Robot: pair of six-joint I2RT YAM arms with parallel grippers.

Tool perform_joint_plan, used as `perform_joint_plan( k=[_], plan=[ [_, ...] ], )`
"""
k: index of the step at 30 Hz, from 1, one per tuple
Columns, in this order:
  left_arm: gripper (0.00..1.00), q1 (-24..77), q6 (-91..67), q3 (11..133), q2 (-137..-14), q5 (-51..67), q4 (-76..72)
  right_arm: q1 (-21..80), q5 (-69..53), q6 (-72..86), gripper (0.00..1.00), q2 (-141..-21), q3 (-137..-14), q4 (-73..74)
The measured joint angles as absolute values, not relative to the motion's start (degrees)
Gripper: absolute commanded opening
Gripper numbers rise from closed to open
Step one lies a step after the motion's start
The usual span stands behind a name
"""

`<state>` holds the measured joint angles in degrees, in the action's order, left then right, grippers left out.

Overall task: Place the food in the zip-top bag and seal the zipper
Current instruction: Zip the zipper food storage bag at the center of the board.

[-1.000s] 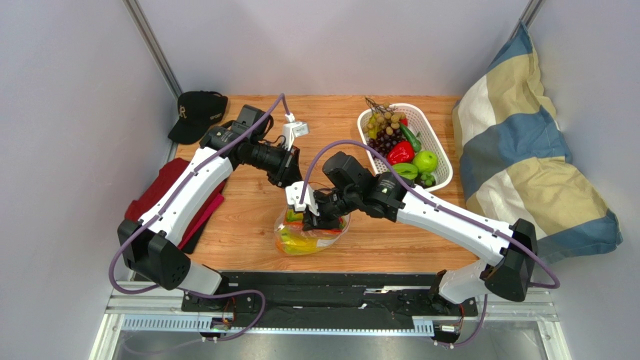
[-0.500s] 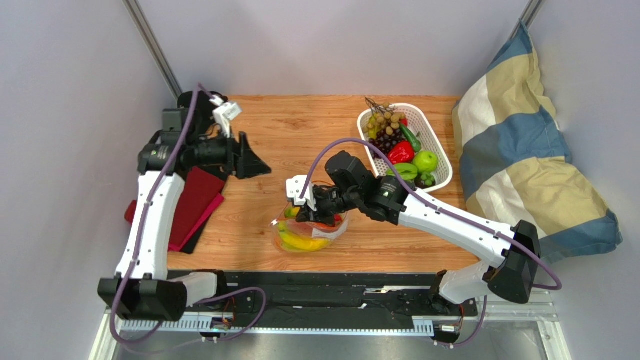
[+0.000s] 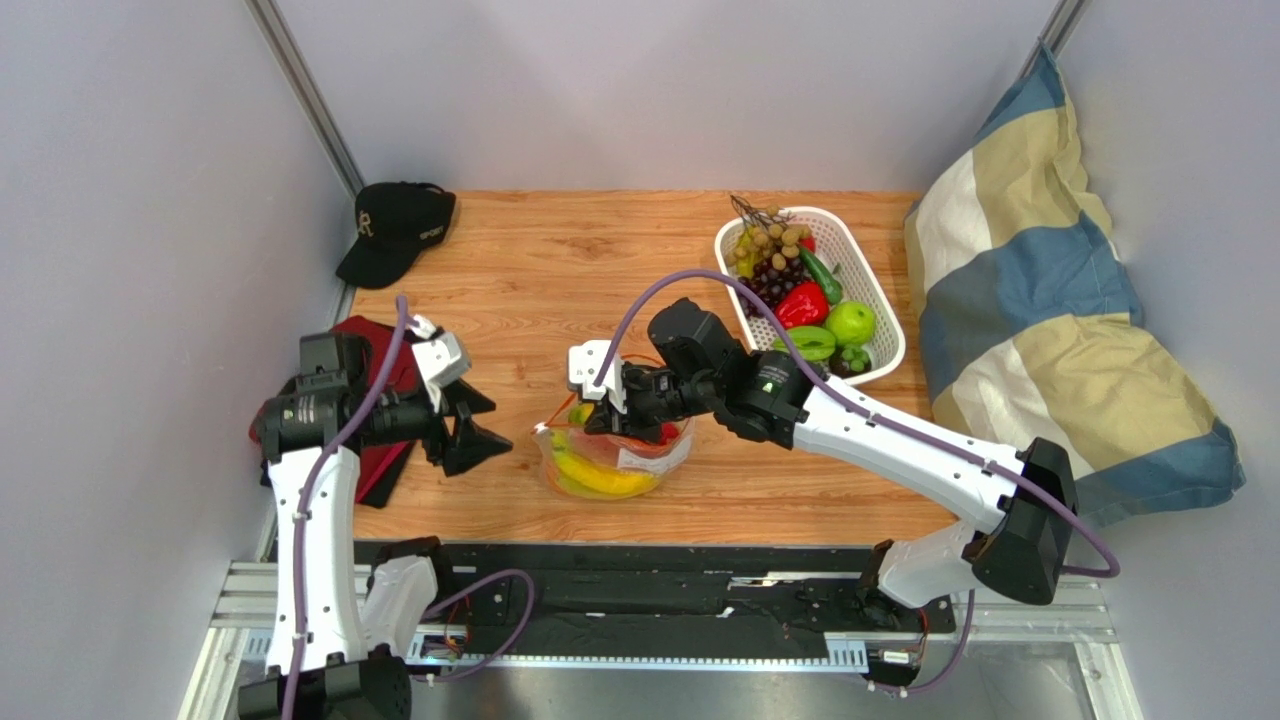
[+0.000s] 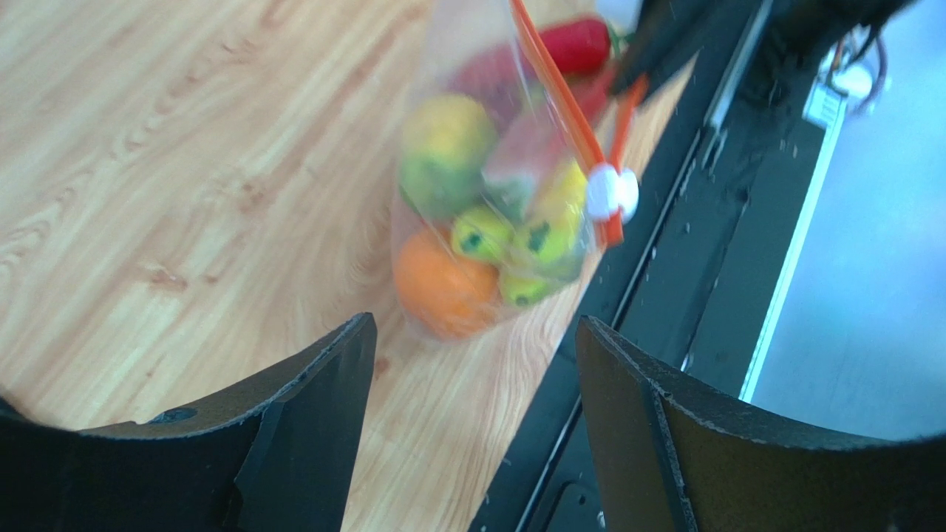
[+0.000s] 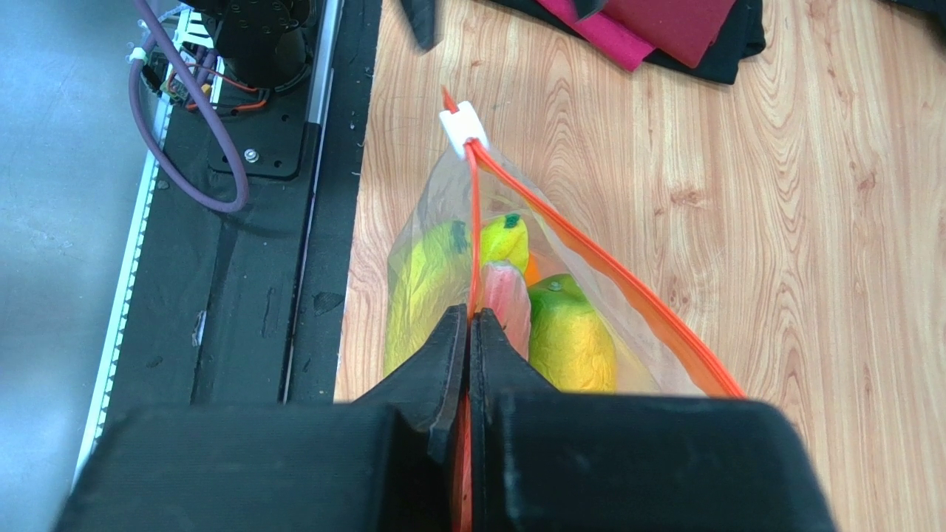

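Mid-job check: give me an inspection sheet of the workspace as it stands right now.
Surface: wooden table, no spills seen.
Job's things: zip-top bag holds food; zipper open, slider at the end facing the left arm.
Clutter: black cap, red cloths, white basket of more toy produce.
Grippers: left gripper open, apart from the bag; right gripper shut on the zipper.
Cables: purple cables, none seen on the bag.
Surroundings: pillow, grey walls.
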<state>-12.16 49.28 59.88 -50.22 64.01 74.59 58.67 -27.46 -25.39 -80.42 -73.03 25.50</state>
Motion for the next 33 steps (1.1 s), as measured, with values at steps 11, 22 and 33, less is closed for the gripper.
perform_joint_plan(
  k=[11,22,33],
  plan=[
    [0.61,-10.52,58.89,48.62,-45.98,72.73,69.8,58.3,-27.49,-24.6,0.0,-80.99,-73.58,25.17],
    [0.54,-1.91,38.44,38.59,-39.03,70.46,40.51,57.65,-27.68,-23.53,0.0,-81.41,-74.32,24.56],
    [0.0,2.7,23.0,37.43,-41.58,67.05,22.57,56.9,-28.38,-23.55,0.0,-81.41,-74.52,24.51]
  ],
)
